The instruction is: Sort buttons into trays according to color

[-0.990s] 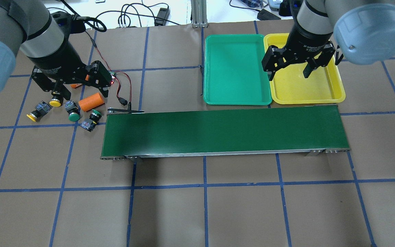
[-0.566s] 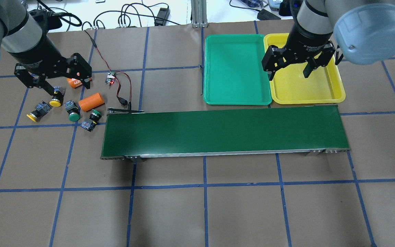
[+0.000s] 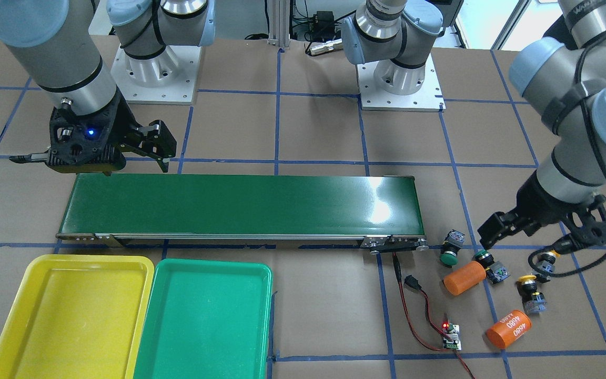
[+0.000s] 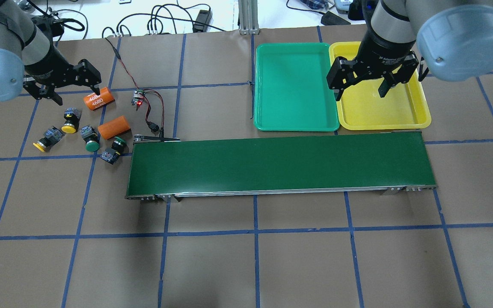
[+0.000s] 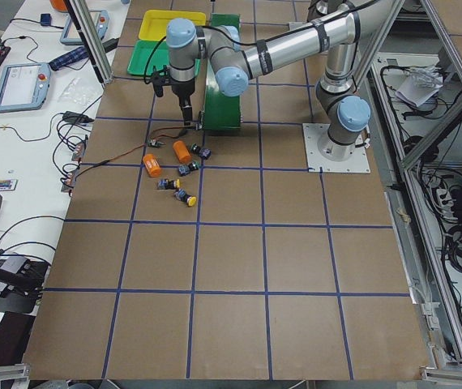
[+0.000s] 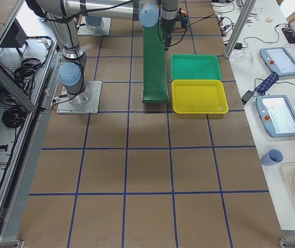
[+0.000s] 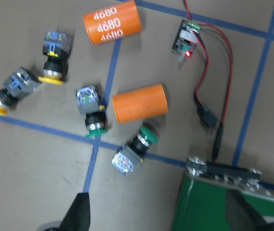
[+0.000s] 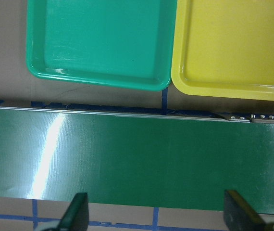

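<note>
Loosely clustered, four buttons (image 4: 89,137) lie near the left tool (image 4: 77,96), spread wide and empty

The black two-finger left hand (image 4: 76,94) and right hand (image 4: 360,93) both point down, fingers spread wide, holding nothing.

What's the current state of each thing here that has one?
Left tool: open, empty.
Right tool: open, empty.
Green tray: empty.
Yellow tray: empty.
Conveyor belt: nothing on it.
Buttons: all four lying on the table, unsorted.
Circuit board: red light on.
</note>
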